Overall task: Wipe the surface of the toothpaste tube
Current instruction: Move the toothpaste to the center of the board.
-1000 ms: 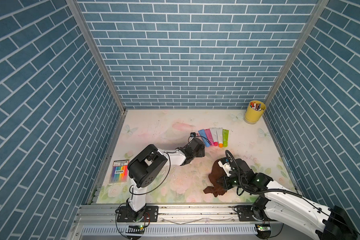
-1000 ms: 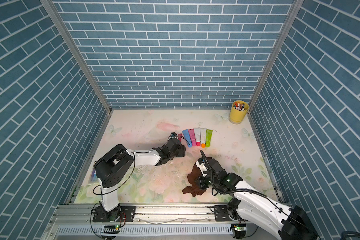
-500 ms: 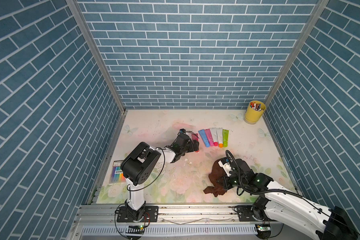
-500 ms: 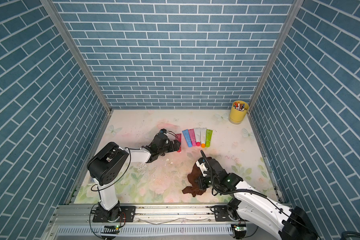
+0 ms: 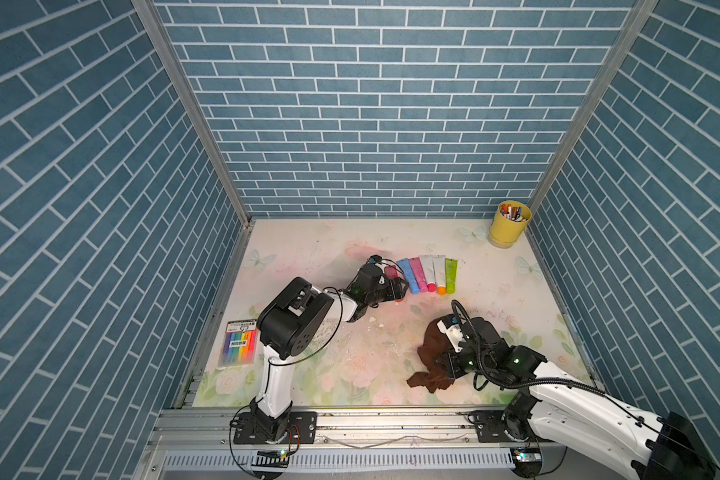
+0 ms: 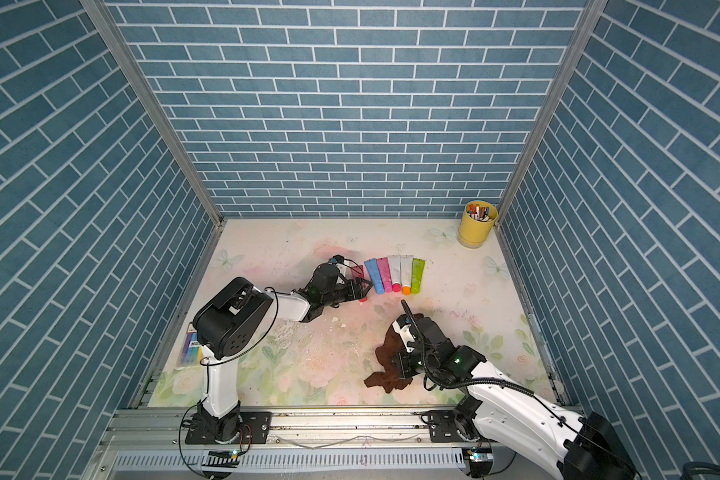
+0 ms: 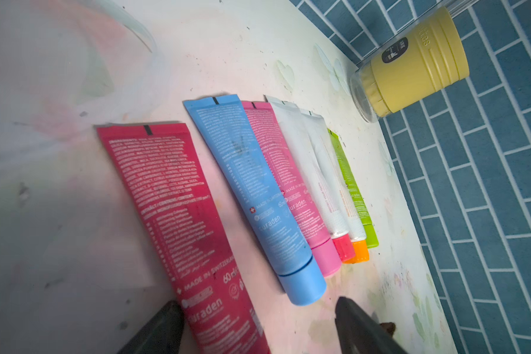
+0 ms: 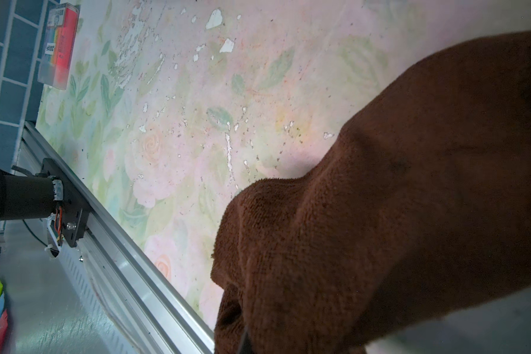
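Obs: the left gripper (image 7: pixel 255 309) is low over the cap end of the red toothpaste tube (image 7: pixel 172 208), with its fingers (image 7: pixel 356 325) spread wide, one either side, and nothing gripped. The tube lies flat on the tabletop (image 5: pixel 350 353), set a little apart from the row of five other tubes (image 7: pixel 288 184). A yellow cup (image 7: pixel 411 67) stands in the far corner. The right gripper (image 5: pixel 447 365) sits near the front rail (image 5: pixel 391 419), its fingers clamped on a brown cloth (image 8: pixel 380 199), much of which is bunched on the tabletop. Reading: the step in hand looks like nudging the red tube into line beside the blue one. To do it well, press against the stiff shoulder by the cap rather than on the soft body. Push gently so no paste is squeezed out, and keep clear of the blue tube (image 7: pixel 258 190) next to it. The cloth would best arrive with a flat fold leading, not a wad, and stroke lengthwise from cap to crimp.
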